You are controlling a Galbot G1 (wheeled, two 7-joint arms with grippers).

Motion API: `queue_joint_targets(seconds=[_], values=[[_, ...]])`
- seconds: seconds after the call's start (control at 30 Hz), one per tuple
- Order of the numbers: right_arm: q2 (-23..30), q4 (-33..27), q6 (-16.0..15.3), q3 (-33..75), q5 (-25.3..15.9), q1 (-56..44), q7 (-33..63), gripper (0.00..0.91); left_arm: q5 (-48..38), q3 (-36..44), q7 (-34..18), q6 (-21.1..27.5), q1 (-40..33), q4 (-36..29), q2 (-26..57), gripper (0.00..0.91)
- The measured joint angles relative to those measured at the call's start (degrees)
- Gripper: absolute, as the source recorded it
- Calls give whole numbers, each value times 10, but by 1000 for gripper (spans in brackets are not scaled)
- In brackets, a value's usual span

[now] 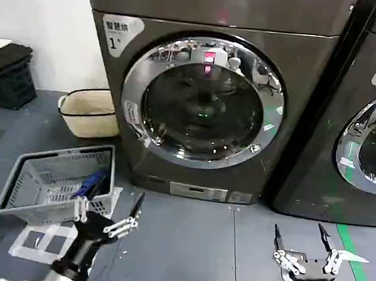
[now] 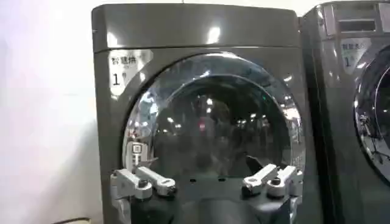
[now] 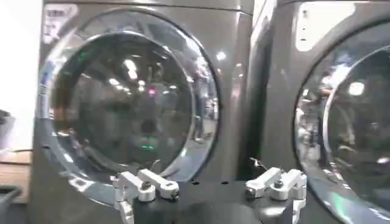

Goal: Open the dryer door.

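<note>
Fingers spread apart on both: left gripper (image 1: 107, 213) and right gripper (image 1: 301, 242) hover low over the floor, well short of the dryer door (image 1: 203, 101), which seems fully closed.

Close ahead, the dryer door (image 3: 125, 106), shut flush in its dark grey machine (image 3: 234, 91), wide chrome rim round dark glass speckled with reflected lights and one small green glow. Low in the foreground, the right gripper (image 3: 210, 185), fingers (image 3: 152, 184) spread wide apart, clear of the door and holding nothing. Beside the machine, a neighbouring grey machine (image 3: 277, 103) with a similar chrome-rimmed door (image 3: 347, 122), cut off at the edge.
</note>
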Motion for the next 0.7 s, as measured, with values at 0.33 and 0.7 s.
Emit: queue_joint_targets(seconds=[0.33, 0.7], values=[[-121, -20, -51, -35, 105, 109, -3, 907, 7, 0, 1, -2, 8, -5, -5, 907], [-242, -66, -70, -101, 215, 256, -15, 907, 23, 5, 2, -6, 12, -7, -13, 907]])
